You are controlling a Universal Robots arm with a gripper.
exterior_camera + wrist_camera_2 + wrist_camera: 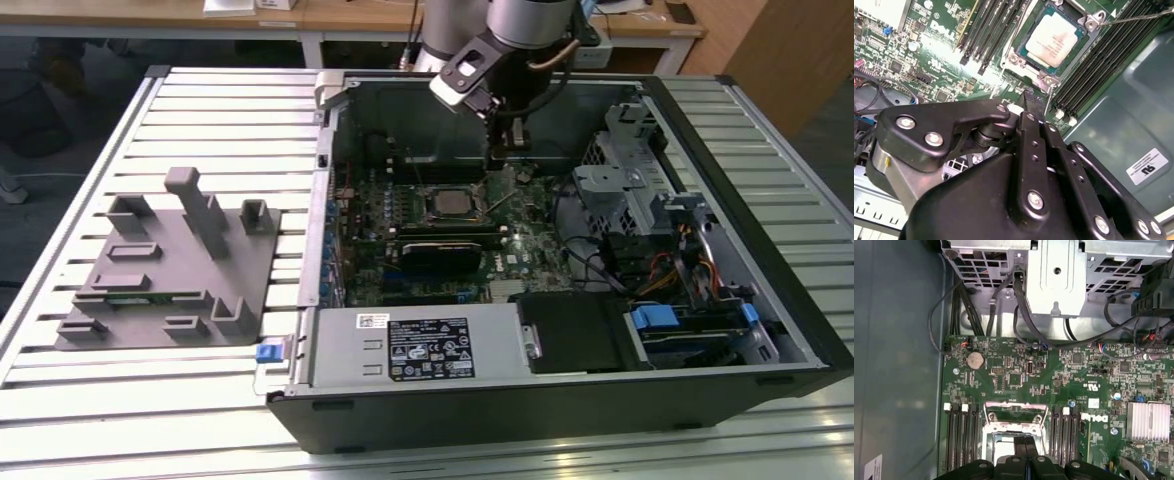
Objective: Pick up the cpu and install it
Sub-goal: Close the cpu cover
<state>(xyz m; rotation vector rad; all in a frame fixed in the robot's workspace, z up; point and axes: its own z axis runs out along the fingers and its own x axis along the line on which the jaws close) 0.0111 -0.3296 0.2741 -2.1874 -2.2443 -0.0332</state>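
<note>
Leftmost in the exterior view you have the grey fixture [167,270], well apart from the work. Further right, inside the open case [561,410], the cpu [454,203] already lies flat in its socket [1015,60]. Just beside it hovers your gripper [505,152], fingers pressed together on nothing, likely so one narrow tip fits there.

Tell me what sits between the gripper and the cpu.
In the second wrist view, the socket frame's metal edge lies between the gripper and the cpu.
</note>
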